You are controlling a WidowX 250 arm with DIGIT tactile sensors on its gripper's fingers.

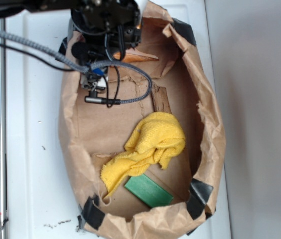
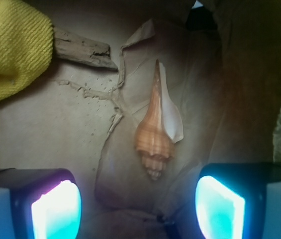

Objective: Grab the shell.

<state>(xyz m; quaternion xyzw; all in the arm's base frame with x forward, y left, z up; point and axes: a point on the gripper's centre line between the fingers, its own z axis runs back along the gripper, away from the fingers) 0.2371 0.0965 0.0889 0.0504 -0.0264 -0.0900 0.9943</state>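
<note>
The shell point(image 2: 155, 134) is orange-tan and ribbed, with a pale lip and a long pointed tip. In the wrist view it lies on brown paper, tip pointing away from me. My gripper point(image 2: 138, 209) is open, its glowing fingertips point(image 2: 55, 209) standing wide apart on either side, just short of the shell's blunt end. Nothing is between them. In the exterior view only the shell's orange tip point(image 1: 144, 57) shows from under the gripper point(image 1: 108, 30) at the top of the bag.
A cut-down brown paper bag point(image 1: 210, 124) with raised crumpled walls holds everything. A dark wood chip point(image 1: 160, 98) point(image 2: 80, 50) lies near the shell. A yellow cloth point(image 1: 155, 142) point(image 2: 11, 47) sits mid-bag, a green block point(image 1: 148, 190) at the near end.
</note>
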